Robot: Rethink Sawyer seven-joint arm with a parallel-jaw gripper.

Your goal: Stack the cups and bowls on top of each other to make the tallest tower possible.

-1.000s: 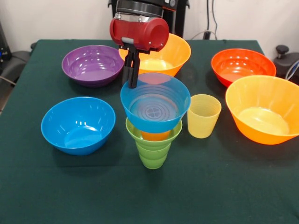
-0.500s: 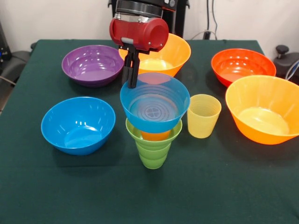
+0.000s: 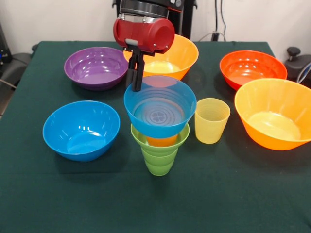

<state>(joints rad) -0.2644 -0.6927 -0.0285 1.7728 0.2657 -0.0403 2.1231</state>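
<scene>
The green table [image 3: 252, 204] carries two big orange bowls, one at the right [image 3: 274, 119], one at the back [image 3: 177, 58] behind the arm. Purple bowl [image 3: 96, 67] back left, medium blue bowl [image 3: 80, 130] front left, red-orange bowl [image 3: 252, 69] back right. Centre stage, the tower [image 3: 159, 131]: translucent blue bowl [image 3: 160, 111] on top, orange cup [image 3: 161, 141] beneath it, green cup [image 3: 158, 160] lowest. The gripper [image 3: 135, 80] pinches that blue bowl's far rim, fingers closed narrow. Pale yellow cup [image 3: 211, 120] stands just beside.

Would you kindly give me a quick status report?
Gripper shut on translucent blue bowl rim. Bowl tops tower, green cup at base. Yellow cup close beside, apart.
</scene>
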